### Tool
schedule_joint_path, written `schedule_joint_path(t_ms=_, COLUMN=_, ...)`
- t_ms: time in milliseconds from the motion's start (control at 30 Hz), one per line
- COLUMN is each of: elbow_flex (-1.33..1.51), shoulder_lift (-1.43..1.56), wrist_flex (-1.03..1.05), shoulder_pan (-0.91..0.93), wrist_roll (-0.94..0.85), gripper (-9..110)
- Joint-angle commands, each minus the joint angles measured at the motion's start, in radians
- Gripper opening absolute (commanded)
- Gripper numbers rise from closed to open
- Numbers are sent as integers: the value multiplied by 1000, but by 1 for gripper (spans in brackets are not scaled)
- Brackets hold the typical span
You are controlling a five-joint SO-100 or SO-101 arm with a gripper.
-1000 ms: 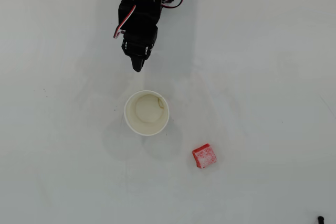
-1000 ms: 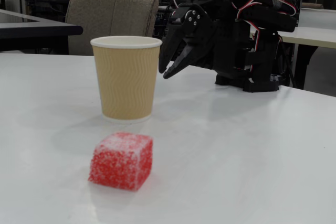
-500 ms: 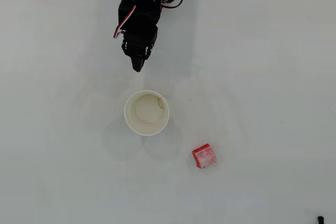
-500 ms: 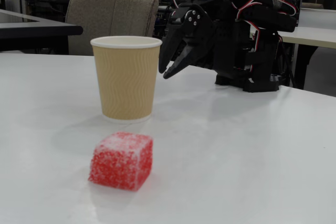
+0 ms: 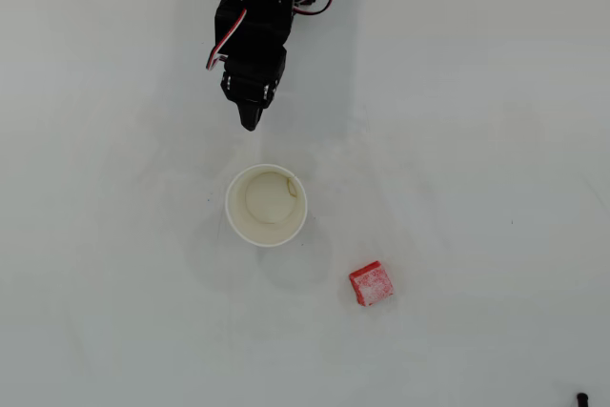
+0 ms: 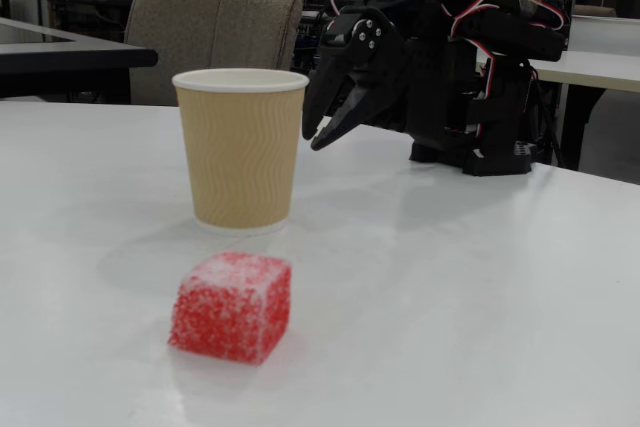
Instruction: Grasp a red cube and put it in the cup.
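In the overhead view there is one claw (image 5: 251,122), one cup (image 5: 266,204) and one red cube (image 5: 372,284), all on a plain white bench (image 5: 496,121). The claw points down the picture from the black arm (image 5: 257,21) at the top edge, its two fingers drawn together to a single dark tip with nothing between them. The cup stands upright just below that tip, near it but apart, its mouth round and its cream inside bare apart from a small mark near the rim. The cube lies farther from the claw than the cup does, down and to the right of the cup and clear of it, flat on the bench. Its top face is whitish and scuffed, with red showing along the edges.

In the fixed view the count is the same: one claw (image 6: 318,137), one cup (image 6: 240,147), one red cube (image 6: 232,305). The claw hangs above the bench behind and to the right of the cup, fingers closed on each other and holding nothing. The cup shows a tan rippled wall with a white rolled rim. The cube sits in front of the cup, nearest the camera and farthest from the claw, its red sides speckled white and its top frosted pale. A padded chair (image 6: 212,37) stands behind the bench.
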Motion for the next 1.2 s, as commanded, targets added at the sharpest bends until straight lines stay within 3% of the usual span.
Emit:
schedule_joint_path(t_ms=0, elbow_flex=40, shoulder_lift=6, wrist_flex=-21, shoulder_pan=2, wrist_roll=-2, gripper=0)
schedule_joint_path(t_ms=833, elbow_flex=40, shoulder_lift=6, wrist_flex=-23, shoulder_pan=0, wrist_roll=-2, gripper=0)
schedule_joint_path(t_ms=967, elbow_flex=83, shoulder_lift=6, wrist_flex=-166, shoulder_pan=-87, wrist_roll=-5, gripper=0)
schedule_joint_path(t_ms=1167, elbow_flex=83, shoulder_lift=6, wrist_flex=-166, shoulder_pan=-236, wrist_roll=-86, gripper=0)
